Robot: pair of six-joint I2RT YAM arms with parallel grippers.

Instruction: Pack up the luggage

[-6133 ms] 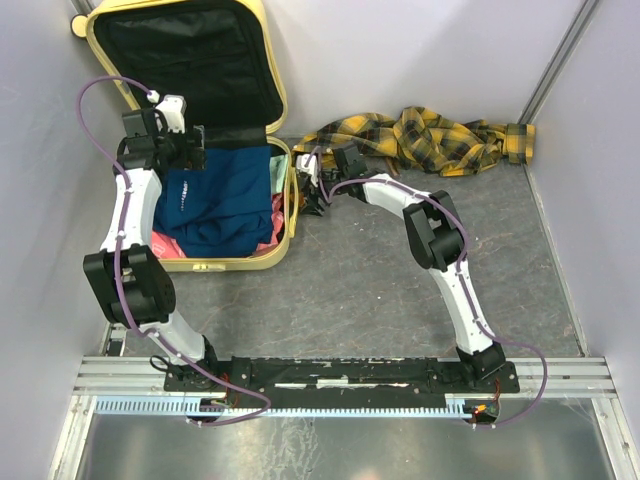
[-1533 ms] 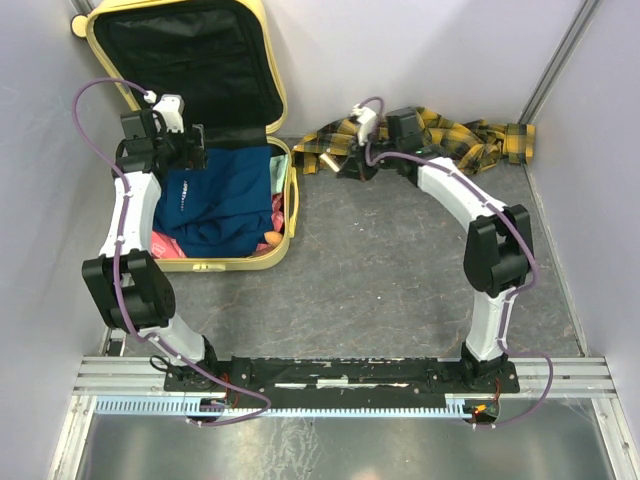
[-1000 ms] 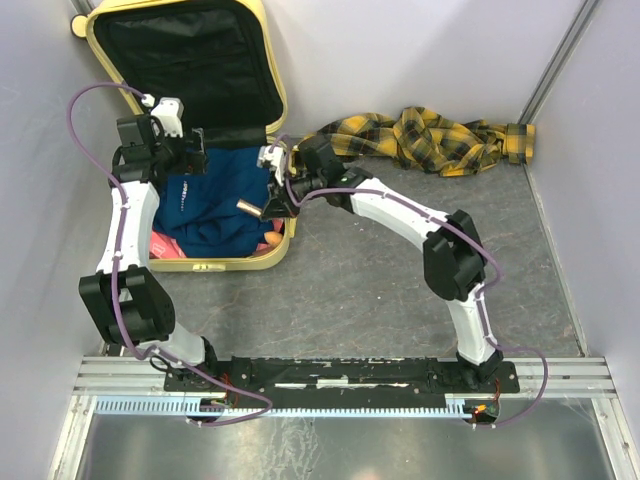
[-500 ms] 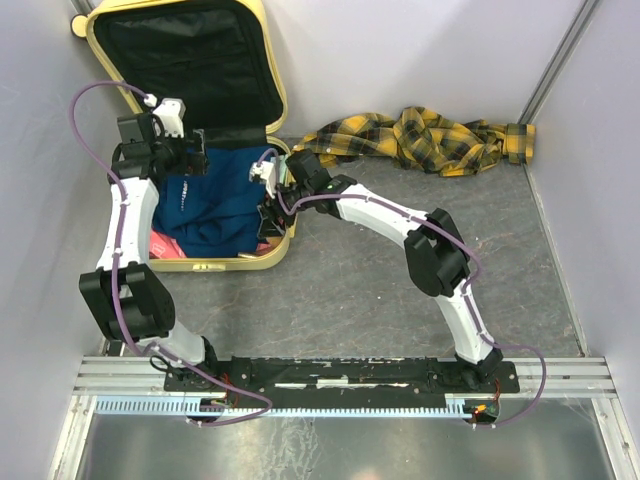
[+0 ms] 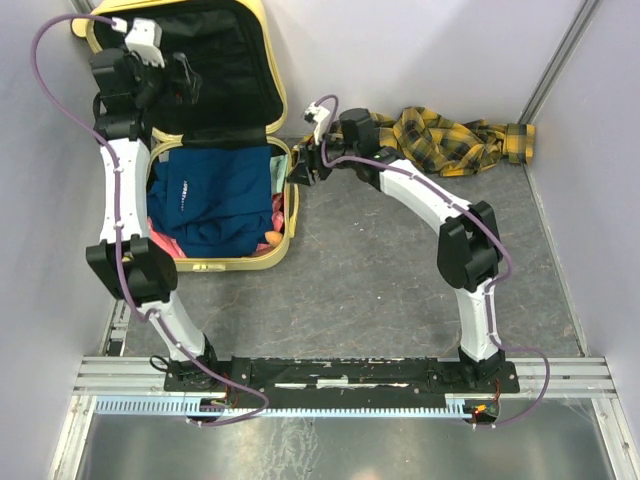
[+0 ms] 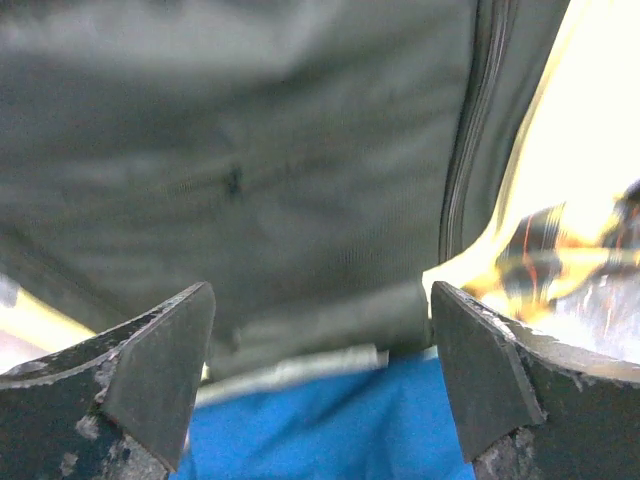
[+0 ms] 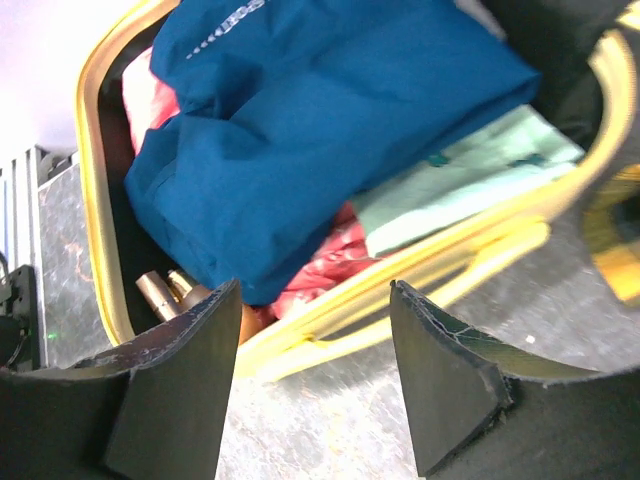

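Observation:
The pale-yellow luggage lies open at the back left, its black-lined lid standing upright. Inside lie a blue garment, red cloth, mint cloth and a small bronze cylinder near the front right corner. My left gripper is open and empty, raised in front of the lid; its wrist view shows the black lining and the blue garment below. My right gripper is open and empty just outside the luggage's right rim.
A yellow-and-black plaid cloth lies crumpled along the back wall, right of the luggage. Grey walls close in on the left, back and right. The grey floor lies in front, with the arm bases on a rail at the near edge.
My left gripper has risen from over the blue garment to in front of the lid. My right gripper has drawn back out of the luggage to its right rim; the bronze cylinder it carried now lies inside.

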